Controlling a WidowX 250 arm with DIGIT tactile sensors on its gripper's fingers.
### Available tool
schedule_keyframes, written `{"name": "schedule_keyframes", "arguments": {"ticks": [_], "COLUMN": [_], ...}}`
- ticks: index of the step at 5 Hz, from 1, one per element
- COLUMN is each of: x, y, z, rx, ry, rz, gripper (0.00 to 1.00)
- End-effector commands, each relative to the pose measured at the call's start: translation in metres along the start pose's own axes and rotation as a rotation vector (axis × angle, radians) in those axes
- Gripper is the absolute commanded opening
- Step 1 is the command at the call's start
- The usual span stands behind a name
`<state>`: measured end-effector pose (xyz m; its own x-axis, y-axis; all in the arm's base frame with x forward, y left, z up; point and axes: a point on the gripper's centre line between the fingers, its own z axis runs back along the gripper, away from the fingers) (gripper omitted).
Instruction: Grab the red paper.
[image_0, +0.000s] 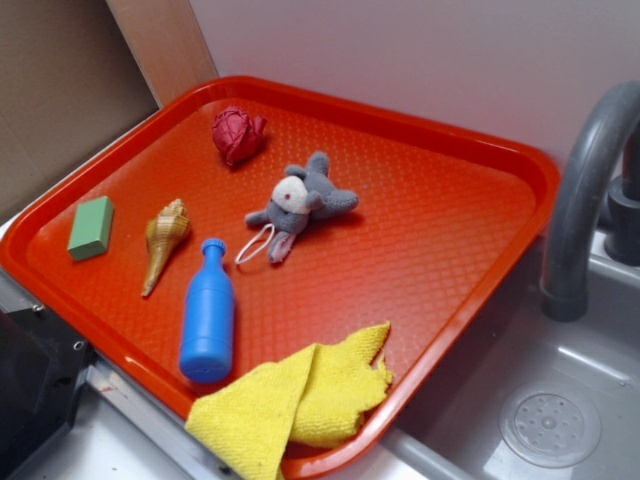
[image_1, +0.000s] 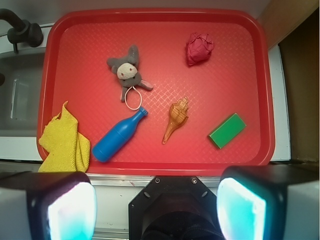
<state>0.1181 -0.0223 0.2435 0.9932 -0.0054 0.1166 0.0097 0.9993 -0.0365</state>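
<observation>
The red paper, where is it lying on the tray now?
The red paper lies near the tray's far corner in the exterior view, beyond the grey plush toy; in the wrist view it is upper right.

The paper (image_0: 238, 134) lay alone near the tray's (image_0: 470, 240) far corner, bare tray all round it; only the raised rim and the wall (image_0: 420, 60) behind closed in that side. The plush (image_0: 300, 205) was the nearest obstacle, apart from the paper, toward the tray's middle. Shell (image_0: 164, 240), block (image_0: 91, 228) and bottle (image_0: 208, 312) sat well apart nearer the front, the cloth (image_0: 295, 400) over the front rim. The faucet (image_0: 590, 200) rose off to the side, clear of the tray, whose half toward it was bare
</observation>
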Motion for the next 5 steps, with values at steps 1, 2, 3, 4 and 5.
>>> {"name": "schedule_keyframes", "arguments": {"ticks": [1, 2, 3, 4, 5], "x": [0.0, 0.032, 0.063, 0.086, 0.109], "y": [0.0, -0.012, -0.007, 0.011, 0.032], "z": [0.0, -0.023, -0.044, -0.058, -0.083], "rx": [0.0, 0.02, 0.051, 0.124, 0.19], "ry": [0.0, -0.097, -0.187, -0.277, -0.335], "rz": [0.0, 0.157, 0.268, 0.39, 0.445], "gripper": [1.0, 1.0, 1.0, 1.0, 1.0]}}
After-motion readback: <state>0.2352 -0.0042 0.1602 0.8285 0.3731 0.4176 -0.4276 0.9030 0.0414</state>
